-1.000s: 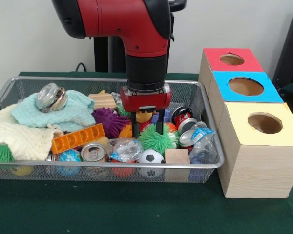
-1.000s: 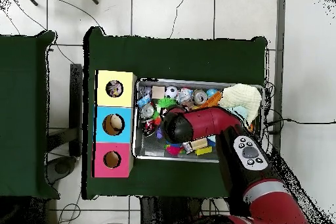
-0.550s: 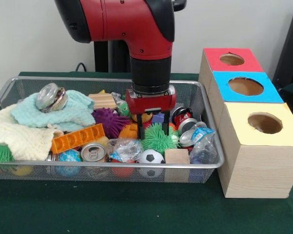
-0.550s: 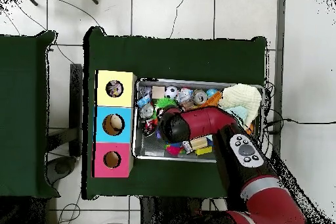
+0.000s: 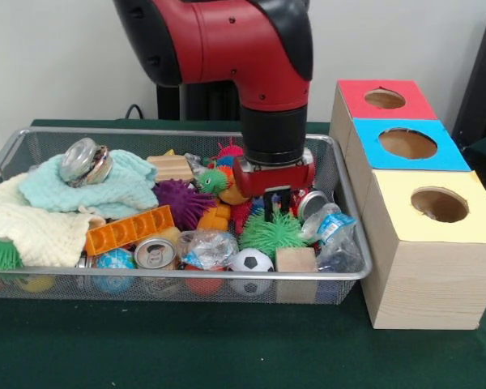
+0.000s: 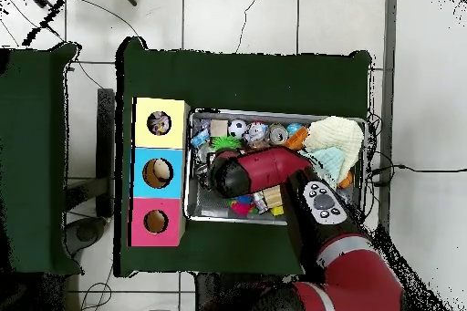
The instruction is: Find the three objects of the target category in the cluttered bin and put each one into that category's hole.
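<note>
Front view: gripper [image 5: 275,203] low in the right half of the wire bin [image 5: 186,277], right over the green spiky ball [image 5: 269,231] and seemingly touching its top bristles. Cannot tell whether clenched or released; too much hidden by the wrist and the clutter. No sign of anything lifted clear of the pile.

To the right of the bin, on the green tabletop [image 5: 227,348], three boxes in a row: yellow box [image 5: 425,243] nearest, blue box [image 5: 373,134] behind it, red box [image 5: 352,93] farthest, each with a round hole on top. From this side, nothing to be made out inside any hole.

Overhead view: arm [image 6: 264,172] stretched across the bin, hiding the gripper. Something mottled visible down the yellow hole [image 6: 158,123]; impossible to say what, or whether it counts toward the three.

Judging progress: no telling which category is wanted. Bin well stocked: purple spiky ball [image 5: 181,203] left of the gripper, drink can [image 5: 155,254] and soccer ball [image 5: 250,261] at the near wall, wooden block [image 5: 294,259] near the right corner. Probably early or midway, with a pick at the green ball in hand. Left to do, at the least: secure one item, carry it right, and drop it in the matching hole.
</note>
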Action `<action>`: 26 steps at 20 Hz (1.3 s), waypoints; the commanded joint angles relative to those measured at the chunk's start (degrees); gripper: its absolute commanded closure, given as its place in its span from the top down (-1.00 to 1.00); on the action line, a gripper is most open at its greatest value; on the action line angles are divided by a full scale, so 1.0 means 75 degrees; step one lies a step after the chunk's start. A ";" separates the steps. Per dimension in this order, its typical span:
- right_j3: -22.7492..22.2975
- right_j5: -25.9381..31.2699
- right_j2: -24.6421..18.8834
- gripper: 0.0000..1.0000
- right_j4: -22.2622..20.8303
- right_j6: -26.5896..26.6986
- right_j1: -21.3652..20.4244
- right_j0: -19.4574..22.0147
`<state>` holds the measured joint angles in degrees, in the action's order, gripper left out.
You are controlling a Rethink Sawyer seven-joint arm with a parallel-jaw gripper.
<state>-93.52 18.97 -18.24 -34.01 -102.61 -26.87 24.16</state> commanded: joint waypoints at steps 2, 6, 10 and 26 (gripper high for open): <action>-0.0449 -0.0141 -0.0076 -1.00 0.0377 -0.0981 -0.0438 -0.0314; -0.1039 0.0174 -0.0452 -1.00 0.0780 -0.0802 -0.1131 -0.0075; -0.1724 0.0501 -0.0492 -1.00 0.1277 -0.0880 -0.2239 -0.0150; -0.3335 0.1003 -0.0685 -1.00 0.2430 -0.0352 -0.3654 0.0097</action>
<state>-110.97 20.89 -19.98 -18.13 -102.61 -51.47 23.77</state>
